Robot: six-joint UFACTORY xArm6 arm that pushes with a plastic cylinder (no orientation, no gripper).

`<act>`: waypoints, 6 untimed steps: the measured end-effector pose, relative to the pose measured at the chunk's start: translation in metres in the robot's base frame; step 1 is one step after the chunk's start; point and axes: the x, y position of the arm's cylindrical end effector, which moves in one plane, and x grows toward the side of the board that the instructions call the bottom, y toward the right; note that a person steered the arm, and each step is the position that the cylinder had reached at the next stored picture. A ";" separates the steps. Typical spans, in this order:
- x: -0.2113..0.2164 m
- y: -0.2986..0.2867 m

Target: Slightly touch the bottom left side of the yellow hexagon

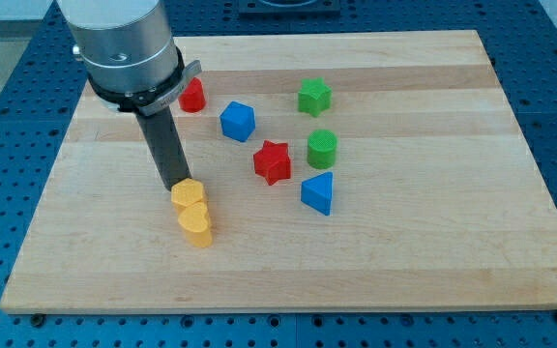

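Note:
The yellow hexagon [187,194] lies left of the board's middle, with a yellow heart-shaped block [195,224] touching it just below. My tip [175,186] is at the hexagon's upper left edge, touching or nearly touching it. The dark rod rises from there to the arm's grey body at the view's top left.
A red block [193,96] sits partly behind the arm. A blue cube [238,122], red star [273,161], blue triangle [318,192], green cylinder [322,149] and green star [313,97] lie to the right. The wooden board [433,251] sits on a blue perforated table.

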 end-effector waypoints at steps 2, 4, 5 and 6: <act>0.060 -0.012; 0.092 -0.012; 0.083 -0.015; 0.075 -0.029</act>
